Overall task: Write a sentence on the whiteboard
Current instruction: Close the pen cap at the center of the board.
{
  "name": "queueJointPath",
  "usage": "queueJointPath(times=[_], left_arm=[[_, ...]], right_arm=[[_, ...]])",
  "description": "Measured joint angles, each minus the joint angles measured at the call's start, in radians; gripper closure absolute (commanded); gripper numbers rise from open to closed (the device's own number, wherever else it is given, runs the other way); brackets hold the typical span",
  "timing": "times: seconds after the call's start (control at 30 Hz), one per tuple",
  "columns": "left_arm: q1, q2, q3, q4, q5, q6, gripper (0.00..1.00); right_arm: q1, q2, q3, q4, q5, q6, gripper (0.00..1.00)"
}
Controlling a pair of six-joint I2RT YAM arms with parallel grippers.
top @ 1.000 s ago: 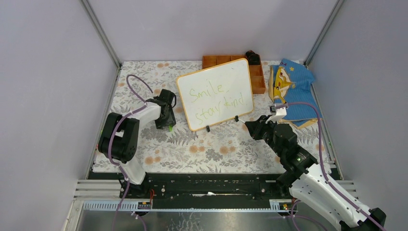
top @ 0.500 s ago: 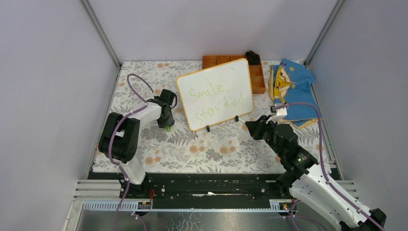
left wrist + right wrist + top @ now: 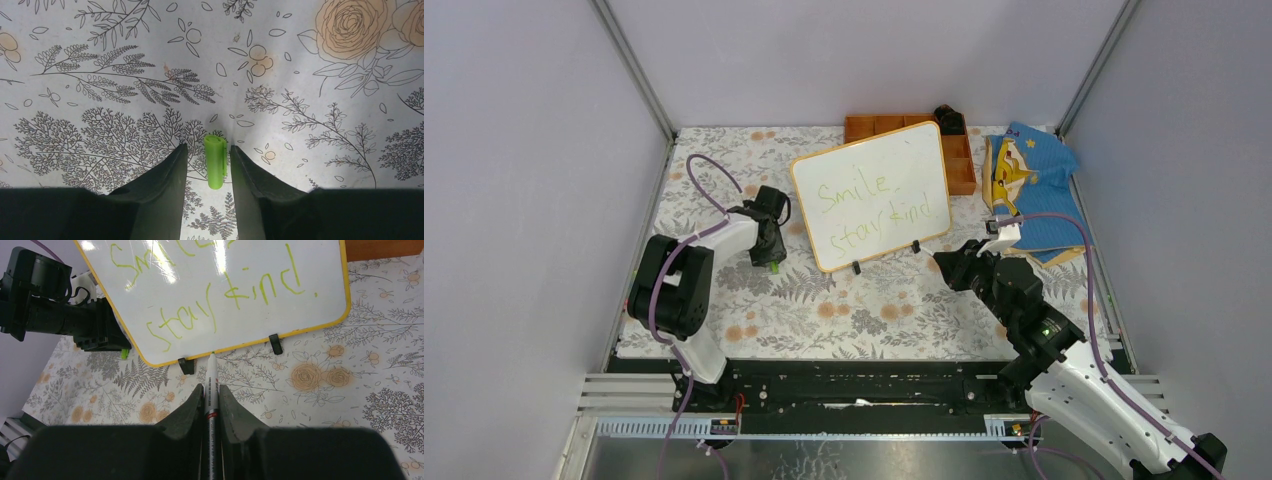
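The whiteboard (image 3: pixel 874 195) stands tilted at the middle back of the floral cloth, and the sentence (image 3: pixel 879 205) "Smile stay kind" runs across it in yellow-green strokes. The right wrist view shows the whiteboard (image 3: pixel 225 270) and the sentence (image 3: pixel 220 300) close up. My right gripper (image 3: pixel 944 265) (image 3: pixel 211 387) is shut on a white marker (image 3: pixel 212 375). The marker's tip points at the board's lower frame, just short of it. My left gripper (image 3: pixel 773 260) (image 3: pixel 207 147) hangs left of the board, open, with a green marker cap (image 3: pixel 215 162) lying loose between its fingers.
An orange compartment tray (image 3: pixel 962 165) sits behind the board, with a black object (image 3: pixel 949 118) at its far corner. A blue and yellow cloth item (image 3: pixel 1029 175) lies at the back right. Grey walls close in the left, right and back sides.
The left jaws have narrowed around the green cap. The right arm, marker and board have not moved.
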Motion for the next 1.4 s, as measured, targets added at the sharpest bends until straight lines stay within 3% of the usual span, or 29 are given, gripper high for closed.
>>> queueJointPath(times=[0.9, 1.2, 1.4], left_arm=[[-0.006, -0.006, -0.014, 0.019, 0.014, -0.003, 0.69], [-0.005, -0.013, -0.022, 0.025, 0.014, -0.002, 0.84], [-0.005, -0.016, -0.025, 0.028, 0.015, -0.002, 1.0]], right_arm=[[0.0, 0.005, 0.0, 0.0, 0.0, 0.0, 1.0], [0.0, 0.004, 0.0, -0.009, 0.0, 0.0, 1.0], [0.0, 0.005, 0.0, -0.016, 0.0, 0.0, 1.0]])
